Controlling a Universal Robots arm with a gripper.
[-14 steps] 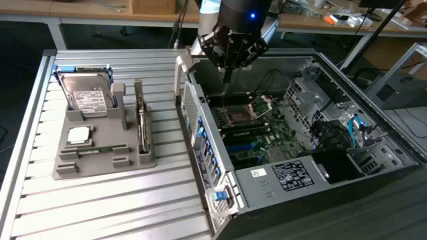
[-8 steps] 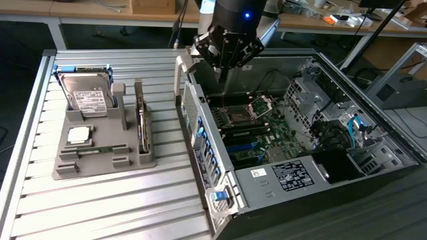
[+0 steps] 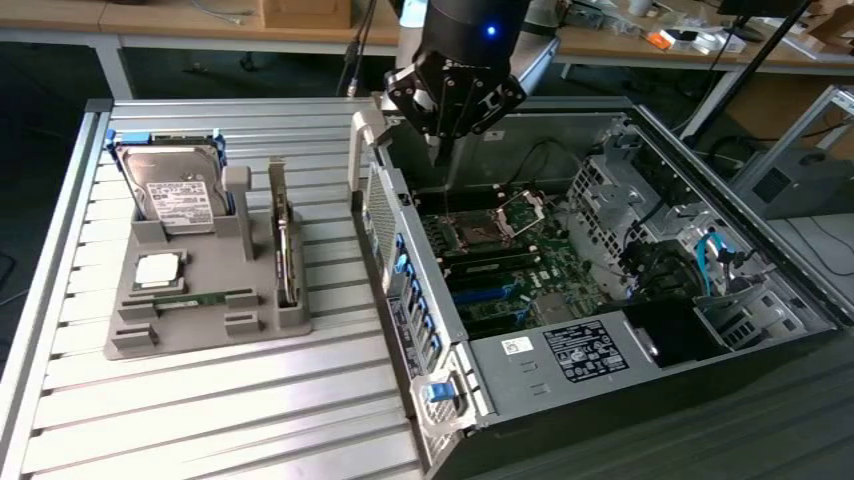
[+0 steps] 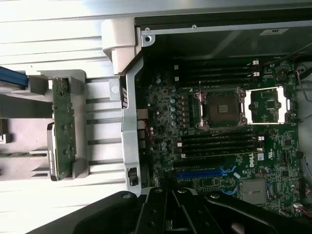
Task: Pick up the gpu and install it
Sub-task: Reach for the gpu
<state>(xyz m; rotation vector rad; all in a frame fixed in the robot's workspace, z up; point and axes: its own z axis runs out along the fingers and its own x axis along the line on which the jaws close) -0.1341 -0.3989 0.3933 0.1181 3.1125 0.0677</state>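
The gpu (image 3: 280, 238) is a thin, long card standing on edge in a slot of the grey holder (image 3: 200, 335), to the exterior view's left of the open computer case. In the wrist view the gpu (image 4: 61, 129) shows edge-on as a greenish board in that holder. My gripper (image 3: 438, 152) hangs above the case's back corner, over the motherboard (image 3: 497, 262), well apart from the card. Its fingers are shut with nothing between them. In the wrist view, the gripper (image 4: 168, 194) shows its dark fingers pressed together over the blue expansion slots (image 4: 204, 173).
A silver hard drive (image 3: 174, 195), a processor chip (image 3: 158, 268) and a green memory stick (image 3: 200, 298) also sit in the holder. The case's metal wall (image 3: 387, 240) stands between holder and motherboard. Cables and drive cages (image 3: 667, 250) crowd the case's far side. The table (image 3: 200, 420) is slatted aluminium.
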